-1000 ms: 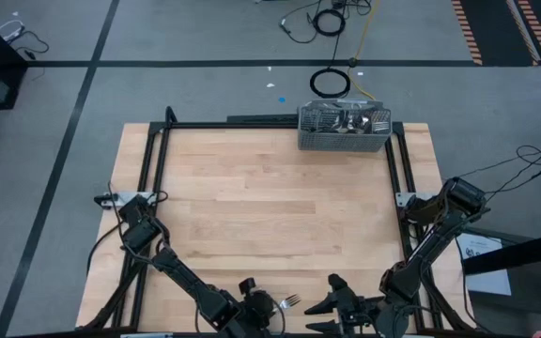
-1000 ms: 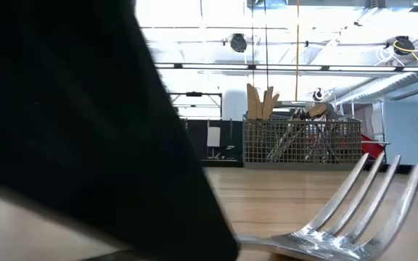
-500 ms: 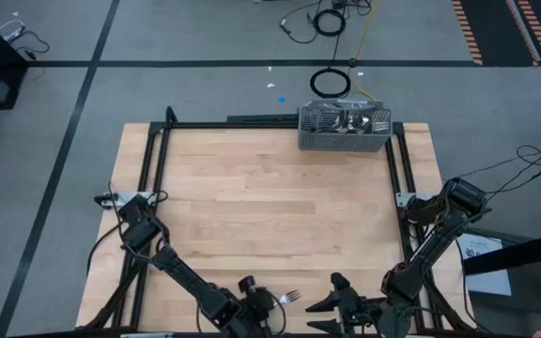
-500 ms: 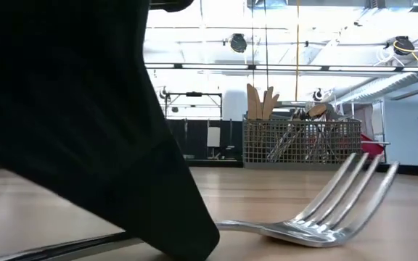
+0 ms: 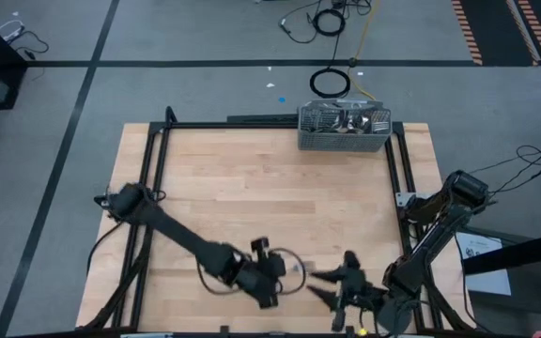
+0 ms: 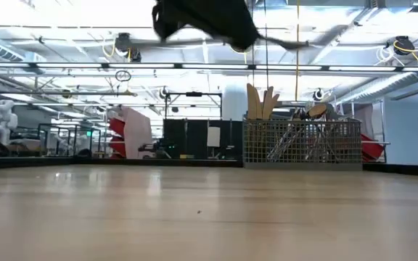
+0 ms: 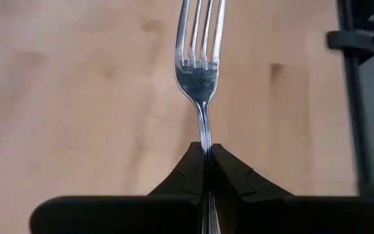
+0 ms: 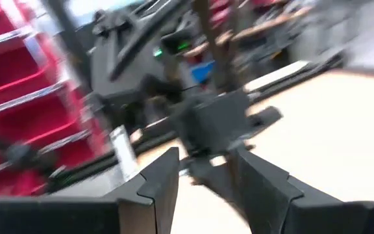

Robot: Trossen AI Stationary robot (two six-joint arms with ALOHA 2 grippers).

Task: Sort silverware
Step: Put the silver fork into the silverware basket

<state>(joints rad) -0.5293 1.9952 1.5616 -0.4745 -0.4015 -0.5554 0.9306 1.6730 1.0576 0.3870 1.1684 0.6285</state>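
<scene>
Steel fork (image 7: 200, 71) is pinched by closed left gripper (image 7: 206, 159) | right gripper (image 8: 203, 175) part-open, empty | fork should be kept level toward caddy (image 5: 343, 128).

No legible text, label, brand, number or sign in any view. A sheet of paper (image 5: 482, 252) lies off the table's right edge in the high view; any print on it is too small to read.
</scene>
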